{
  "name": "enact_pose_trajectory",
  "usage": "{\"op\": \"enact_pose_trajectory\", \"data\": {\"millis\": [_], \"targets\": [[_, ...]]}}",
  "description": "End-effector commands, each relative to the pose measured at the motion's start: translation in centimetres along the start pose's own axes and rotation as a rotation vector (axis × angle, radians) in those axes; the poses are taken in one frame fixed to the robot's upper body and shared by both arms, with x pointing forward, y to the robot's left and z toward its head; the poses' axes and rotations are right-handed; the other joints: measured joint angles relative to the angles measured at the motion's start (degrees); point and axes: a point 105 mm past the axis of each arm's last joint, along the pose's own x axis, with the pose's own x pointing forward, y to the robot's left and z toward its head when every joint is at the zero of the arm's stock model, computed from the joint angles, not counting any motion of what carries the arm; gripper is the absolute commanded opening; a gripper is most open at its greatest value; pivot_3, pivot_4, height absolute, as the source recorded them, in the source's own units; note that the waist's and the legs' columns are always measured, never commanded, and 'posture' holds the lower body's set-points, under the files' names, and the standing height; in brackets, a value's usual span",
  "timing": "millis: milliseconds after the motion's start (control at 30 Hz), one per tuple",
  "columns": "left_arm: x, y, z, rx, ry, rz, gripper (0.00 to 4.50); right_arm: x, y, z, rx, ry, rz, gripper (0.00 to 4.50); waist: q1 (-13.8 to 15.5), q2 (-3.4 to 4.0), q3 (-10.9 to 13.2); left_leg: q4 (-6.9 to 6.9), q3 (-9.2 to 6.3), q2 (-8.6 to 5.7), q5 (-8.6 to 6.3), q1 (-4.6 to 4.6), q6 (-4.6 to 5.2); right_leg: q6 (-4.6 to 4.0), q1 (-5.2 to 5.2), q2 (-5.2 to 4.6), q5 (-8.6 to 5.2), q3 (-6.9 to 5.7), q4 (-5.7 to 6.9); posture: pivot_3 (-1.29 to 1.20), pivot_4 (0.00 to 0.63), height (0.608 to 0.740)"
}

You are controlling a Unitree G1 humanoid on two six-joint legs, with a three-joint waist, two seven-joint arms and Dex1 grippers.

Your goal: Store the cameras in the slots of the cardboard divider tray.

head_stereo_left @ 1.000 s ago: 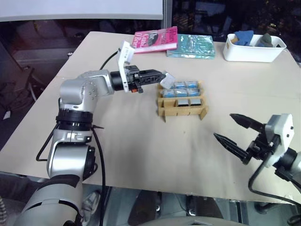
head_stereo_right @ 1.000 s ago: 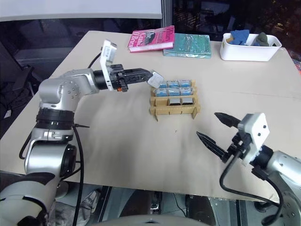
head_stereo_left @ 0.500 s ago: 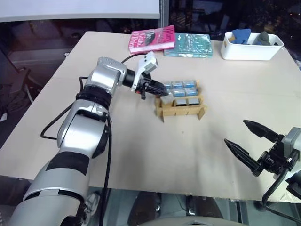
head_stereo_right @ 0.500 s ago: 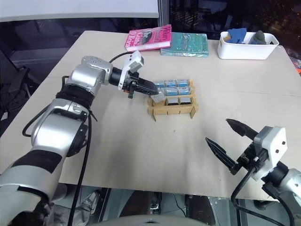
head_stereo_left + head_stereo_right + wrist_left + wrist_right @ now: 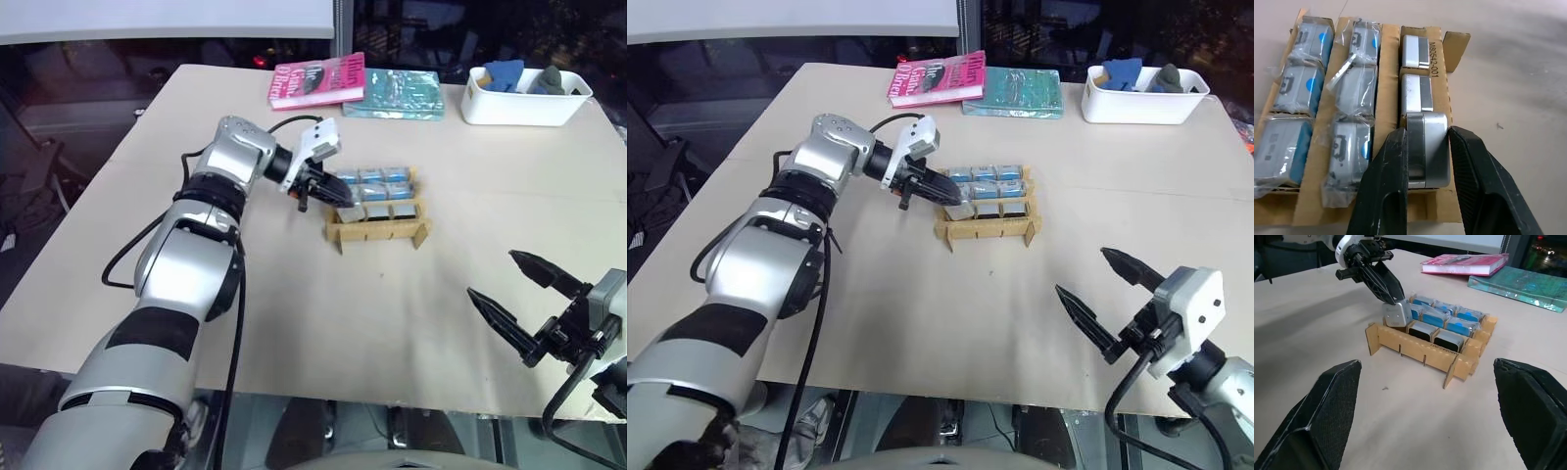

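Camera at the tray's near-left slot

The left pincer (image 5: 1426, 147) grips a silver camera (image 5: 1426, 147) at the near-left corner slot of the tray (image 5: 377, 233) mid-worktop (image 5: 294, 323); the right pincer (image 5: 509, 286) hangs spread, empty.

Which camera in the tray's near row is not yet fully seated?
The camera held in the left gripper, at the row's left end; it stands higher than the two seated beside it.
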Motion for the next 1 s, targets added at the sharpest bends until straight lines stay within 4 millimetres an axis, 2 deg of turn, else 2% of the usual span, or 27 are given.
{"op": "enact_pose_trajectory", "data": {"millis": [33, 400, 933, 967, 1000], "targets": [[-0.57, 0.44, 1.5, 0.073, -0.008, 0.03, 0.79, 0.06, 0.53, 0.91, -0.037, -0.03, 0.019, 4.31, 0.0, 0.0, 0.0, 0.0, 0.0, 0.0, 0.0, 0.0, 0.0, 0.0, 0.0, 0.0, 0.0, 0.0, 0.0, 0.0, 0.15, 0.74], [0.01, 0.58, 2.41, 0.152, 0.029, 0.032, 0.79, -0.27, 0.62, 0.77, -0.043, -0.014, 0.031, 4.31, 0.08, -0.01, 0.0, 0.03, 0.0, 0.0, -0.01, -0.01, 0.02, 0.0, 0.0, 0.0, 0.0, -0.01, 0.02, 0.0, 0.15, 0.74], [0.17, 0.8, 2.26, 0.166, 0.052, 0.047, 0.79, -0.37, 0.45, 0.75, -0.052, -0.011, 0.03, 4.31, 0.05, -0.02, 0.0, 0.11, -0.01, 0.0, -0.01, 0.0, 0.03, 0.0, 0.01, 0.0, 0.0, -0.02, 0.09, 0.0, 0.15, 0.74], [0.16, 0.79, 2.26, 0.166, 0.052, 0.046, 1.75, -0.37, 0.45, 0.74, -0.052, -0.011, 0.03, 4.39, 0.03, -0.02, 0.0, 0.12, 0.0, 0.0, -0.01, 0.0, 0.03, 0.0, 0.01, 0.0, 0.01, -0.02, 0.09, 0.0, 0.15, 0.74], [0.15, 0.94, 2.5, 0.164, 0.036, 0.062, 2.07, -0.36, 0.44, 0.73, -0.053, -0.01, 0.031, 4.39, 0.03, -0.02, 0.0, 0.12, 0.0, 0.0, -0.01, 0.0, 0.03, 0.0, 0.01, 0.0, 0.01, -0.01, 0.09, 0.0, 0.15, 0.74]]}}
